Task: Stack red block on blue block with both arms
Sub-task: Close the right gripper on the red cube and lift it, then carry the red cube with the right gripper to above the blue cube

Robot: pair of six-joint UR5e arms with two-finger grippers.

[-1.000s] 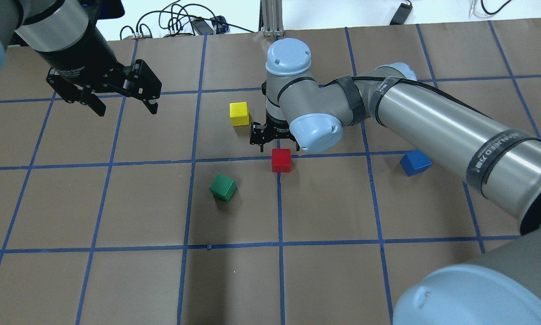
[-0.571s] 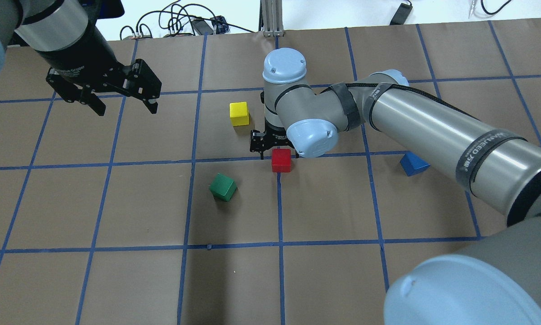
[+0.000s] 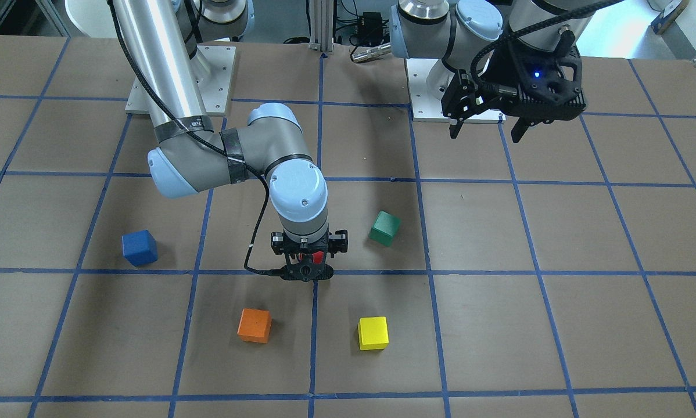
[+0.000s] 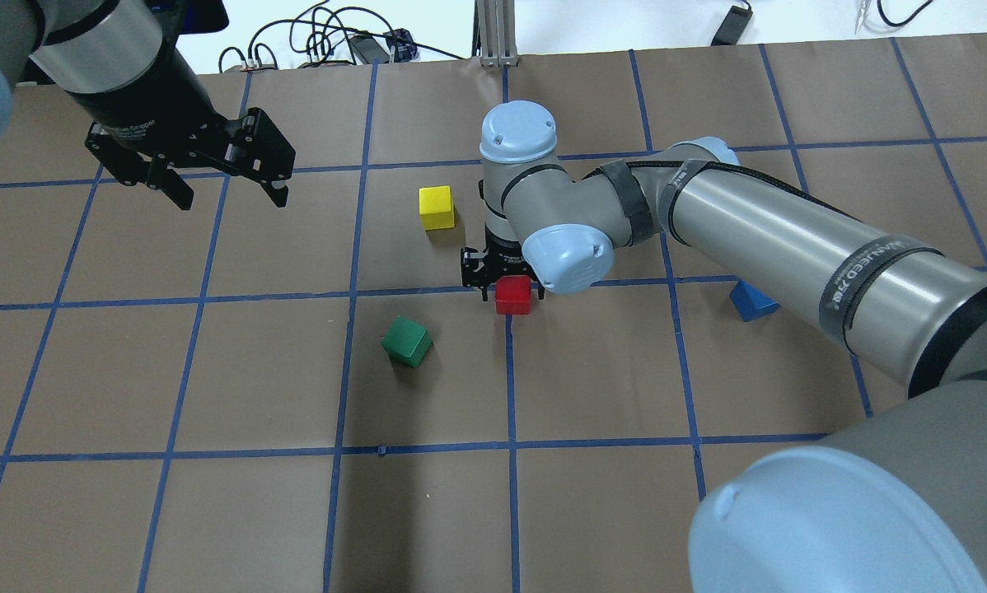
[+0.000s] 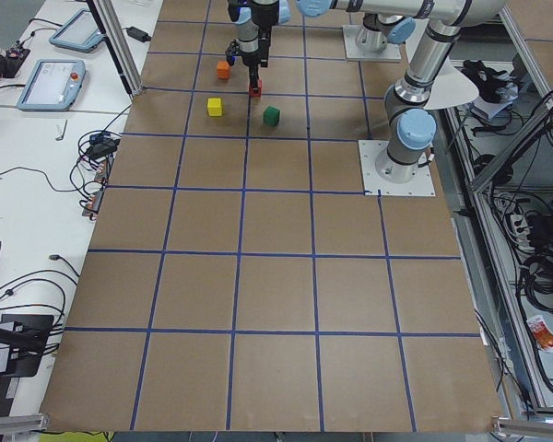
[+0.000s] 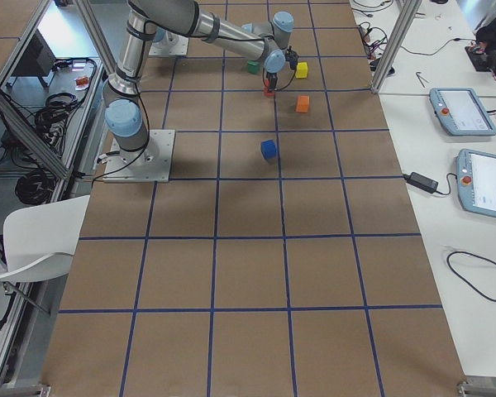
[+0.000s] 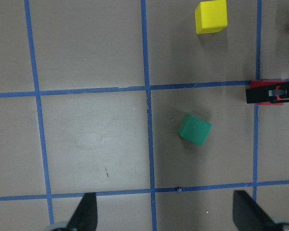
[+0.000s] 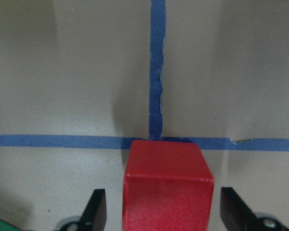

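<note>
Mid-grasp, seemingly: straddling the red block at a tape crossing on the tabletop with the right gripper spread wide; left gripper likewise agape, well away. Next: close squarely, lift, carry to the blue block.

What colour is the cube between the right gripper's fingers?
Red block; clearest in right wrist view.

The left arm and right arm are clad in silver-grey with light blue joint caps, a black cable being taped along the right.
</note>
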